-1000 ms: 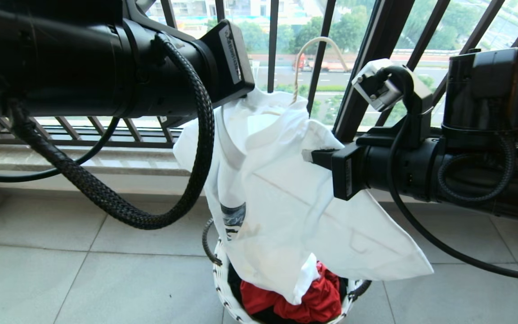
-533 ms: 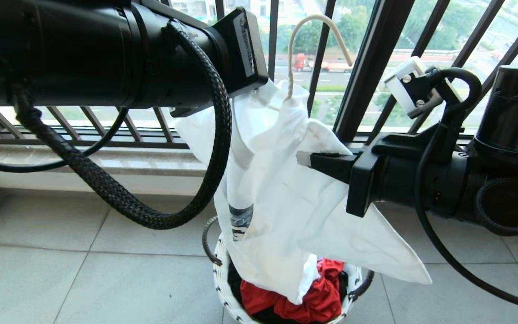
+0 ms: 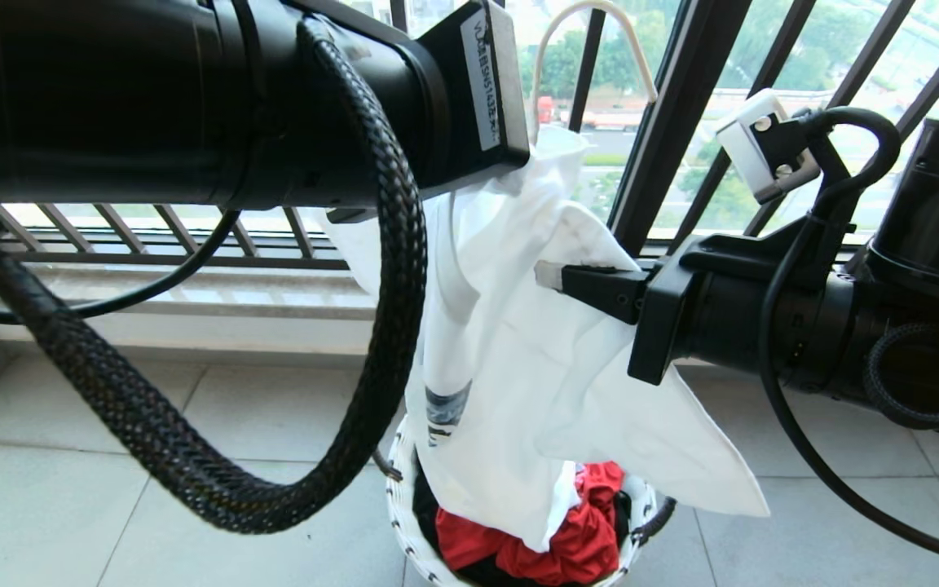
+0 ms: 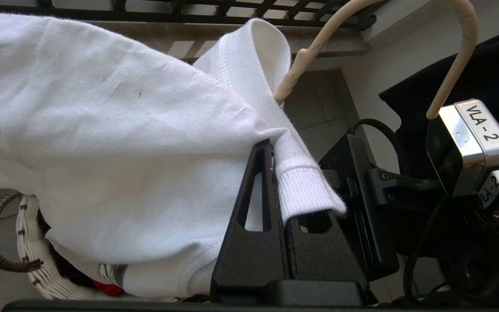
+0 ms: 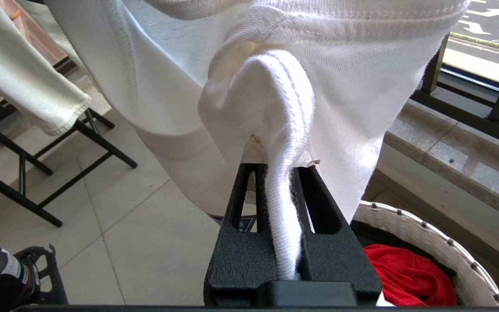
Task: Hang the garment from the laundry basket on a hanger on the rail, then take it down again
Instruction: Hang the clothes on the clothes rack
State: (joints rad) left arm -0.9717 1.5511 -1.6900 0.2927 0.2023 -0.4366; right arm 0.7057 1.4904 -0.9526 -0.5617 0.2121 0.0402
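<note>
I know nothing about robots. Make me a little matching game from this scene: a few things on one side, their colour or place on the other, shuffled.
Things:
1. T-shirt
2. hanger
3. laundry basket
4. red cloth

Descriptions:
A. on the tiled floor
B. pinched by both grippers
C. lying in the basket
D. hook sticking up above the shirt

Pairs: 1-B, 2-D, 3-A, 4-C

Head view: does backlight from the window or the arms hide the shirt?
Head view: daylight behind, yet the T-shirt reads clearly; the left arm's bulk hides the left gripper. Right wrist view: right gripper and collar sharp.
</note>
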